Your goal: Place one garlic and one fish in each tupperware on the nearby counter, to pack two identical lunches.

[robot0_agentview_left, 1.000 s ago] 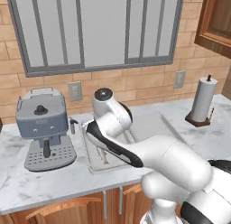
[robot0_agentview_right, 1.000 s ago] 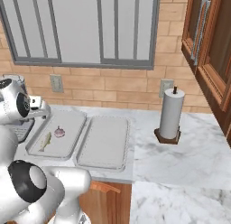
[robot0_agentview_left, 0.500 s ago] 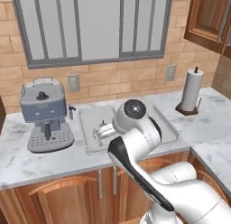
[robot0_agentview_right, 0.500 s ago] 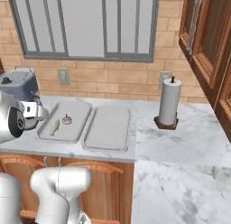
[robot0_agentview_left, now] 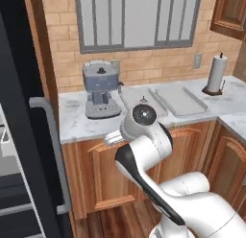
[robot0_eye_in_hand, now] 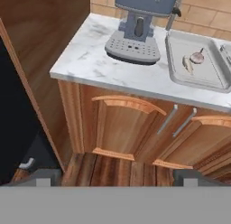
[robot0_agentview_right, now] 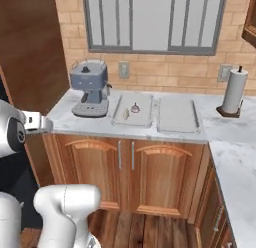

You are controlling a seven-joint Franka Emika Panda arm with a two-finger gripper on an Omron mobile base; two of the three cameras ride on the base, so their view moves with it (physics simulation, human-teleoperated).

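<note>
Garlic (robot0_agentview_right: 135,109) and fish (robot0_agentview_right: 126,115) in left tupperware (robot0_agentview_right: 133,110) on counter (robot0_agentview_right: 65,117); pincer (robot0_eye_in_hand: 115,175) wide open, empty.

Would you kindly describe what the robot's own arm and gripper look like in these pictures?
The arm is glossy white with rounded, bulbous links and dark bands at the joints; one joint ends in a round dark-grey cap with a pale centre. The gripper has two small, blocky grey finger tips. No cables or lettering are visible.

Glossy white arm (robot0_agentview_left: 144,155), dark round joints
</note>
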